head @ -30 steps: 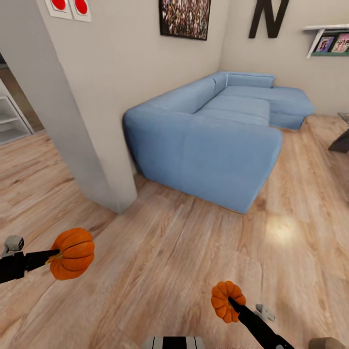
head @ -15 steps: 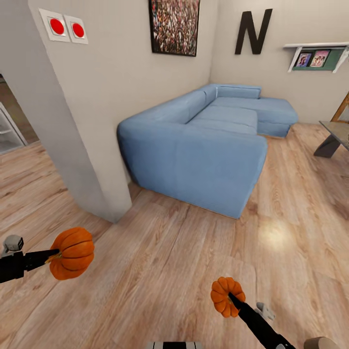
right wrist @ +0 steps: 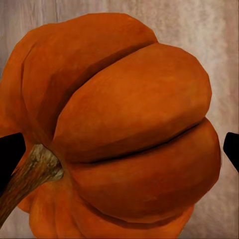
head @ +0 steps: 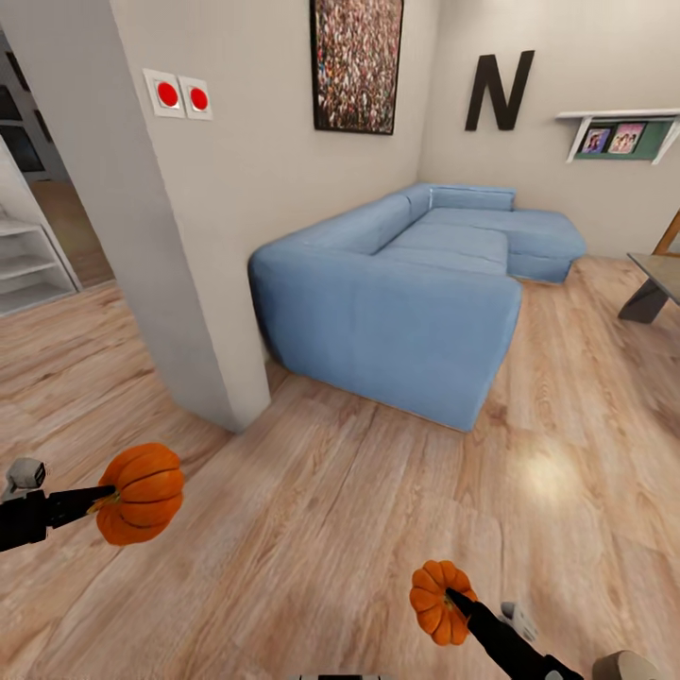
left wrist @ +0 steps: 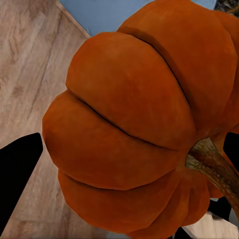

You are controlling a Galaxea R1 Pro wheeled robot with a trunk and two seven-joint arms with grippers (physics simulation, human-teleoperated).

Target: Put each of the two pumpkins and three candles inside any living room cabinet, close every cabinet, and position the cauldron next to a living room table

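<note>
Left gripper (head: pixel 94 499) is clamped on one pumpkin (head: pixel 142 494); right gripper (head: pixel 451 597) is clamped on the second pumpkin (head: pixel 438 600). Both are carried above the wood floor (head: pixel 331 510), near the blue sofa (head: pixel 406 302) (robot apparently in transit). Judged early: nothing stowed, candles and cauldron pending.

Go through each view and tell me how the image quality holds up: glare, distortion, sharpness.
Head view: wide-angle, the wall corner leans; a soft bright glare patch lies on the wood floor right of the sofa. Left wrist view: the left pumpkin looms close, sharp, evenly lit. Right wrist view: the right pumpkin likewise, floor behind slightly soft.
</note>
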